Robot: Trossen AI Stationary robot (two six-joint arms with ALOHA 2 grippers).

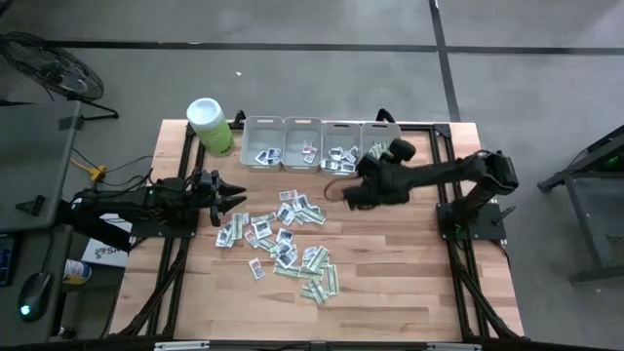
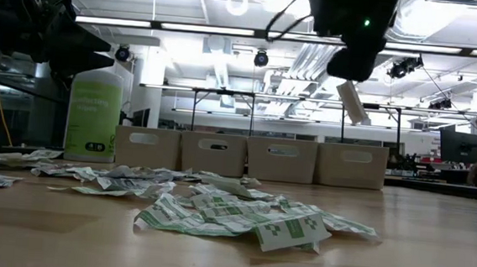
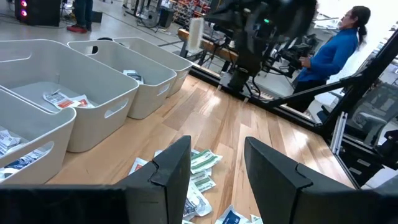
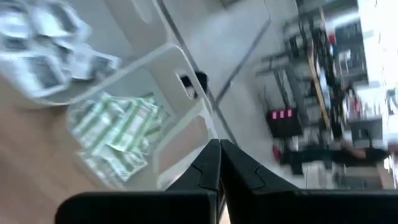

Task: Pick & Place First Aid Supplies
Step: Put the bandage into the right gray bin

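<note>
Packets (image 1: 283, 244) lie heaped mid-worktop; right gripper (image 2: 352, 95), jaws pinched on one white packet (image 2: 353, 102), hangs before the far-edge bins (image 1: 322, 143), likely for sorting. Left gripper (image 1: 232, 200) waits, jaws apart.

The right claw (image 4: 219, 163) fills the lower middle of the frame, its two dark fingers (image 4: 205, 171) pressed together to a point. Behind it, centre-left, a pale bin (image 4: 180, 102) holds green-and-white packets (image 4: 118, 134). In the upper left a second bin (image 4: 134, 28) holds white packets (image 4: 43, 46) with dark prints. Wooden bench (image 4: 25, 155) shows at lower left; blurred room fills the right.
</note>
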